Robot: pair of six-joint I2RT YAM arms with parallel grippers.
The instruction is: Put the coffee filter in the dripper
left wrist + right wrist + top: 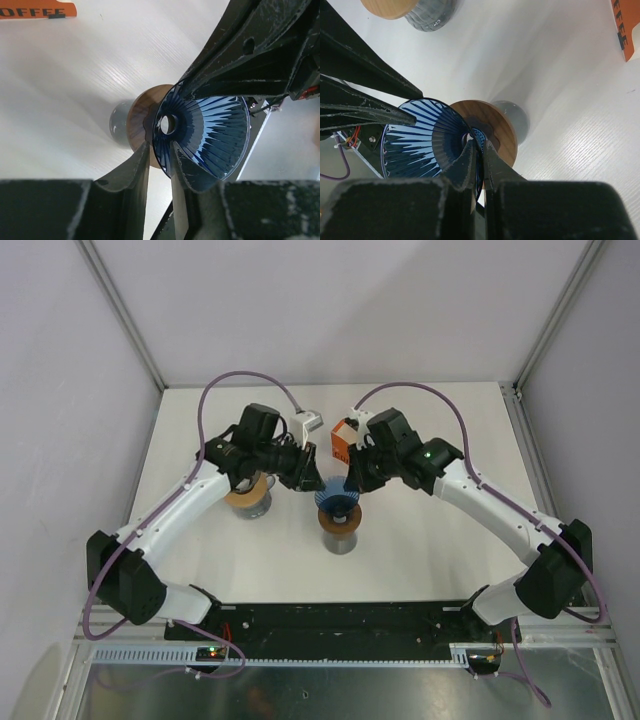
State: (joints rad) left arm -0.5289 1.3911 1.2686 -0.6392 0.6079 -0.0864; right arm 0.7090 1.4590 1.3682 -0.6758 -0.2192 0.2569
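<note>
A blue ribbed glass dripper sits tilted on a wood-topped grey stand at the table's middle. My right gripper is shut on the dripper's wall near its rim; in the right wrist view the gripper pinches the dripper in front of the stand. My left gripper is open and straddles the opposite rim: in the left wrist view the gripper has one finger inside the dripper and one outside, by the stand. No coffee filter is in view.
A second wood-topped grey stand stands under the left arm and shows in the right wrist view. An orange coffee box lies behind the grippers. The box also shows in both wrist views.
</note>
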